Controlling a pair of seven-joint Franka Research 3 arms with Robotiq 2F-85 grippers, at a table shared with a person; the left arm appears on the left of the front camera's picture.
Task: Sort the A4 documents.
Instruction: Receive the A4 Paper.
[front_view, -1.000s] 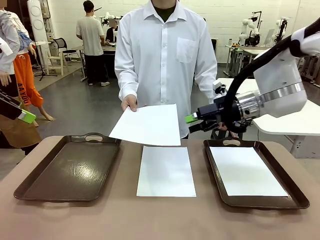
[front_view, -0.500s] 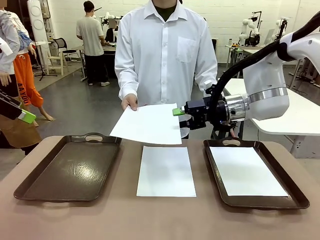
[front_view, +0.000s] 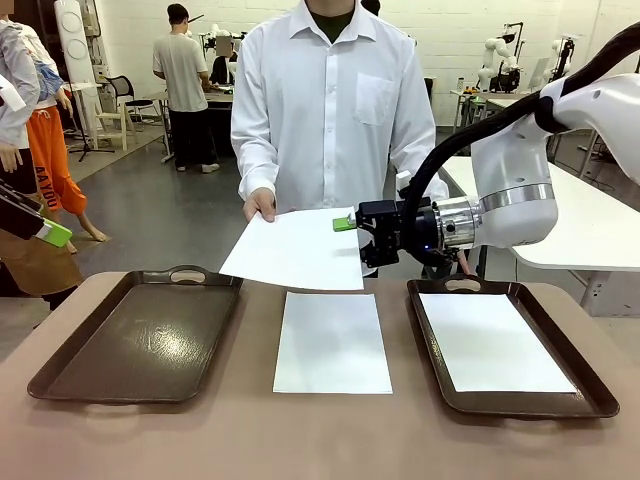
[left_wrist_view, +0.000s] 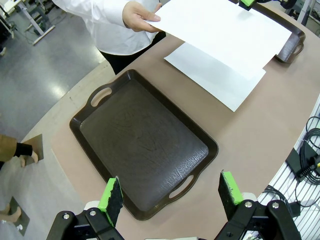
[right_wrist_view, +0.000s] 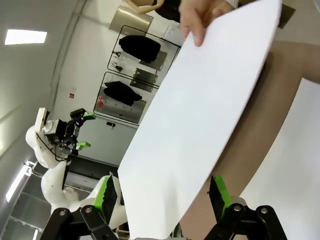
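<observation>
The person's hand (front_view: 258, 205) holds out one A4 document (front_view: 295, 248) above the table's far edge. My right gripper (front_view: 350, 236) is open, its green pads on either side of that sheet's right edge. The right wrist view shows the held sheet (right_wrist_view: 200, 110) running down between the two fingertips (right_wrist_view: 218, 192). A second sheet (front_view: 333, 342) lies flat on the table between the trays. A third sheet (front_view: 492, 340) lies in the right brown tray (front_view: 415, 300). My left gripper (left_wrist_view: 172, 192) hangs open, high above the near end of the left tray (left_wrist_view: 140, 150).
The left tray (front_view: 140, 340) shows its bare brown floor. The person stands at the far side, close to the table's edge. In the left wrist view, cables (left_wrist_view: 305, 160) hang beside the table edge.
My right gripper has moved left from above the right tray's far end to the held sheet's right edge. The person's hand, the sheets and the left arm have stayed still.
</observation>
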